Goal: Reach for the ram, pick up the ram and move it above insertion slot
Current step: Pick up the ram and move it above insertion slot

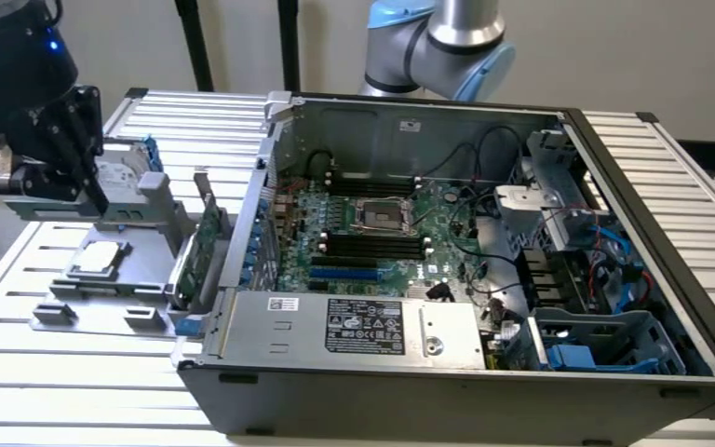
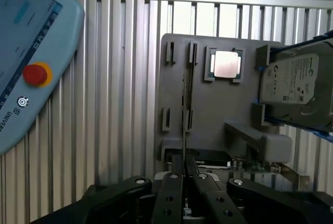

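The pincer (image 2: 183, 182) looks nearly shut on the thin ram (image 2: 184, 114) above the gray holder (image 2: 208, 120), and a crooked move could make it slip.

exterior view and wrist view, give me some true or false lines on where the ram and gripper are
1. The computer case lies open, its motherboard showing. True.
2. The ram is seated in a black memory slot. False: the ram is held in the gripper above the gray holder, outside the case.
3. A processor chip lies on the gray holder. True.
4. The gripper hangs over the motherboard. False: the gripper is over the gray holder, at the exterior view's left.
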Motion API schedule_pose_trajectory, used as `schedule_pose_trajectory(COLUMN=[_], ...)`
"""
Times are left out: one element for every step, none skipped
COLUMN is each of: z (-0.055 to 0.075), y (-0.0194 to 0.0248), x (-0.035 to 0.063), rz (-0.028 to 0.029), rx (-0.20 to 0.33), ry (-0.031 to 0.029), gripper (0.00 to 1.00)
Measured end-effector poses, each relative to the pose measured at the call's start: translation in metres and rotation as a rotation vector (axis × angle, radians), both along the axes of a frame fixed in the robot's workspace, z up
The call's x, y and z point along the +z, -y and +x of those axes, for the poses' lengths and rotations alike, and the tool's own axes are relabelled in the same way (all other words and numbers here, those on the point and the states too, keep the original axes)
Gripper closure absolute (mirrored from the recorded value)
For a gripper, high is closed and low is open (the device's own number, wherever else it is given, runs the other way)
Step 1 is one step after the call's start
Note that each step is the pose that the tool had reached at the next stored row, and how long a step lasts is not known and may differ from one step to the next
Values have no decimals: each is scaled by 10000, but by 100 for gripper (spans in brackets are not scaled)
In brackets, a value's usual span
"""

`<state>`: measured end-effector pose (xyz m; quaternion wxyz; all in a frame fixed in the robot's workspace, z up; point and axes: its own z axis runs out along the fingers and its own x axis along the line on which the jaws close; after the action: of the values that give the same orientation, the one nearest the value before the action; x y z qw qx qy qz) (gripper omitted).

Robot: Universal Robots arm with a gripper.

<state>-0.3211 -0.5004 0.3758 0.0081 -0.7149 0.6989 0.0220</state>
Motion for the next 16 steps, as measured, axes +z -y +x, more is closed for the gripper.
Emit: schedule_pose_trajectory(z=[45, 93, 138, 184, 229, 274, 319, 363, 412, 457, 502, 547, 592, 637, 683, 728], y=[0, 0, 0, 0, 0, 0, 0, 0, 0, 0, 0, 0, 0, -1, -1, -1], x=[24, 48, 68, 89, 108, 126, 144, 160, 176, 190, 202, 213, 221, 226, 230, 234], rz=[0, 0, 0, -1, 0, 0, 0, -1, -1, 0, 0, 0, 1, 1, 0, -1], rx=[0, 0, 2, 1, 0, 0, 1, 1, 1, 1, 0, 0, 1, 2, 1, 0], ry=[-8, -16, -21, -27, -30, -35, -39, -43, -46, -47, -49, -50, -51, -51, -51, -52], gripper=[87, 87, 87, 87, 87, 87, 87, 87, 87, 87, 87, 87, 87, 87, 87, 87])
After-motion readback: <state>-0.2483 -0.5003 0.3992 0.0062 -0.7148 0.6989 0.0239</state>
